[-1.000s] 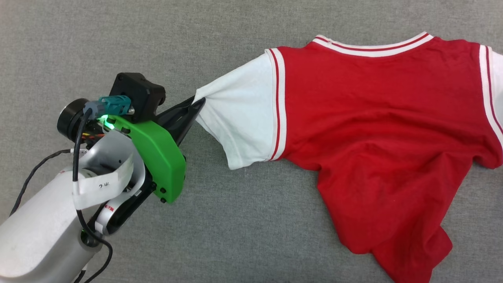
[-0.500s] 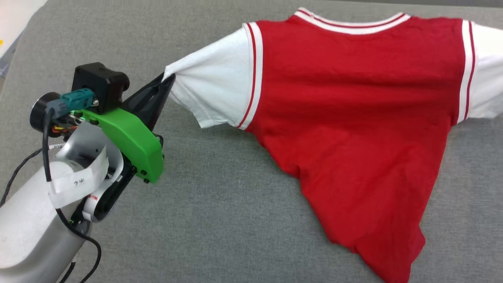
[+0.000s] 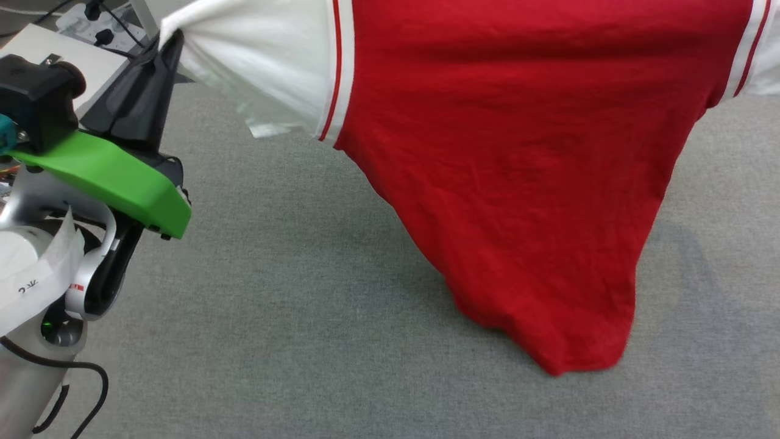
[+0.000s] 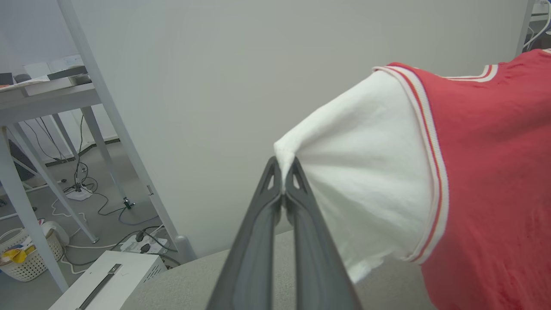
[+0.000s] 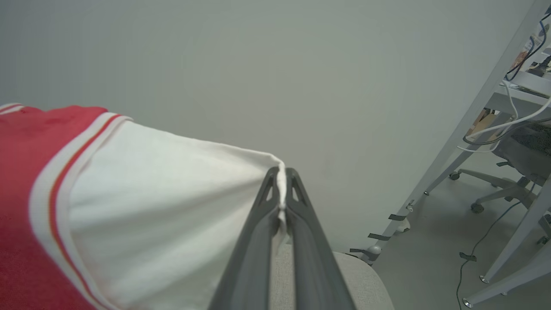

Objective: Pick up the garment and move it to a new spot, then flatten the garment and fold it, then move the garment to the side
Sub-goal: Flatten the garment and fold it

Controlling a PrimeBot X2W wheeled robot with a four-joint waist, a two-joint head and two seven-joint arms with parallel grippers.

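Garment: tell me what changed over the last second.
The garment has risen from lying spread on the grey surface to hanging stretched by its white sleeves, hem drooping toward the surface; the head view shifted too. Unchanged: the left gripper keeps its fingers shut on one sleeve edge. The right gripper is shut on the other sleeve.

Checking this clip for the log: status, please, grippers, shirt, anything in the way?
Left gripper and right gripper each shut on a sleeve tip of the shirt. It hangs lifted, spread between them. Nothing blocking on the grey surface.
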